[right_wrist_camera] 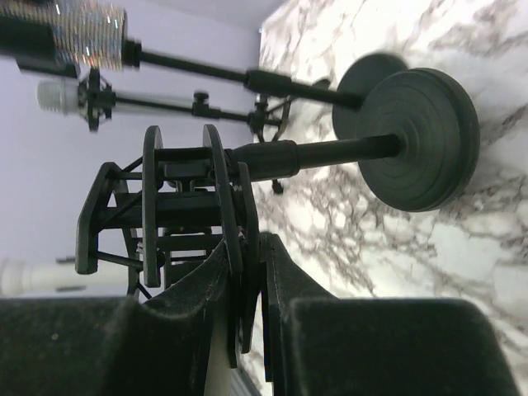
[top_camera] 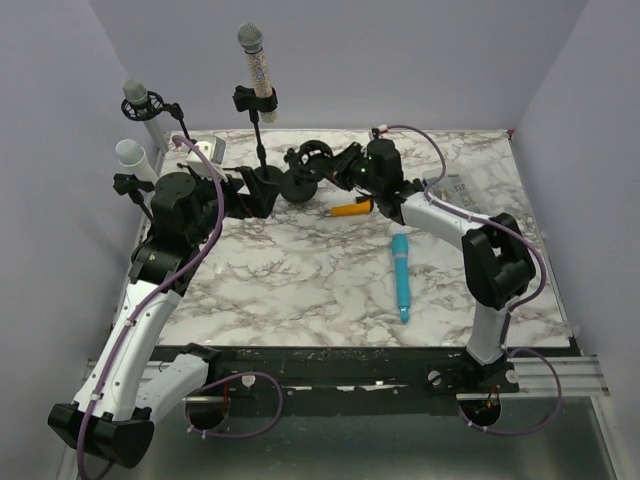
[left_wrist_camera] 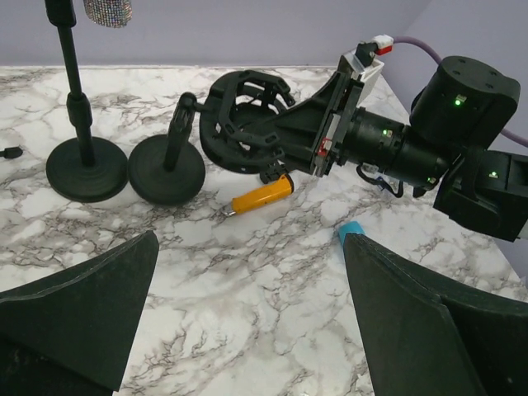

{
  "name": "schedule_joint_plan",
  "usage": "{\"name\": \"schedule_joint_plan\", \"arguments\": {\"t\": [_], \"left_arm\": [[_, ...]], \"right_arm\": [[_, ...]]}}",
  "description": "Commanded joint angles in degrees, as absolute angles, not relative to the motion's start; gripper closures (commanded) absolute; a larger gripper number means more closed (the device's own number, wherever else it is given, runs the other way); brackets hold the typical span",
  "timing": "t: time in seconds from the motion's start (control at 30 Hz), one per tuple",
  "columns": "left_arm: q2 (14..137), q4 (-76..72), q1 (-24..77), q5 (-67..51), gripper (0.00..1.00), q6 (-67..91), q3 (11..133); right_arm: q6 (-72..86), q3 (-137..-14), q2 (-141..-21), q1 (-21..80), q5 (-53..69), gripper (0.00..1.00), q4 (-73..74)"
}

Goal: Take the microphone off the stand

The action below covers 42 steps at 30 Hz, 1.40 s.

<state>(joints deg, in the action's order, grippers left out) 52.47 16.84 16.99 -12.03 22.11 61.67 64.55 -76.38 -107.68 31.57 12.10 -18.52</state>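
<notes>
Microphone (left_wrist_camera: 262, 196) flat on desk (left_wrist_camera: 206, 313) just below stand cage (left_wrist_camera: 247, 115), axis sideways; right claw (right_wrist_camera: 247, 272) clenched on cage, nearer; left claw (left_wrist_camera: 247, 247) released.

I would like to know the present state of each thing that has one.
left gripper: open, empty
right gripper: shut on shock mount
shock mount: holds no microphone
orange microphone: lying on table
blue microphone: lying on table
glitter microphone: upright in tall stand
</notes>
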Motion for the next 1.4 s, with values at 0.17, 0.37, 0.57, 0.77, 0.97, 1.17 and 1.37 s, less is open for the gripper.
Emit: {"name": "schedule_joint_plan", "arguments": {"t": [0.17, 0.37, 0.57, 0.77, 0.97, 1.17, 1.37], "left_arm": [[52.24, 15.87, 17.23, -10.01, 0.02, 21.45, 61.26], [51.95, 15.78, 17.23, -9.58, 0.02, 21.36, 61.13], [51.95, 15.93, 17.23, -9.02, 0.02, 21.01, 61.26], [52.29, 16.36, 17.16, -7.52, 0.02, 20.35, 61.27], [52.56, 16.22, 17.17, -6.17, 0.02, 19.69, 60.96], [54.60, 16.00, 17.14, -6.39, 0.02, 19.85, 60.80], [57.02, 12.92, 16.88, -9.28, 0.01, 20.48, 58.96]], "right_arm": [[70.31, -83.91, -112.61, 25.86, 6.94, 0.99, -18.84], [71.78, -84.17, -114.81, 21.62, 8.27, 0.98, -17.86], [68.15, -84.35, -115.01, 19.70, 10.33, 0.81, -17.76], [62.41, -86.34, -114.31, 19.55, 14.67, 0.30, -17.78], [56.43, -83.75, -108.60, 19.50, 15.65, 0.00, -14.86], [53.97, -68.73, -95.94, 19.51, 13.86, 0.00, -15.92], [49.14, -47.41, -81.60, 19.56, 20.59, 0.00, -22.86]]}}
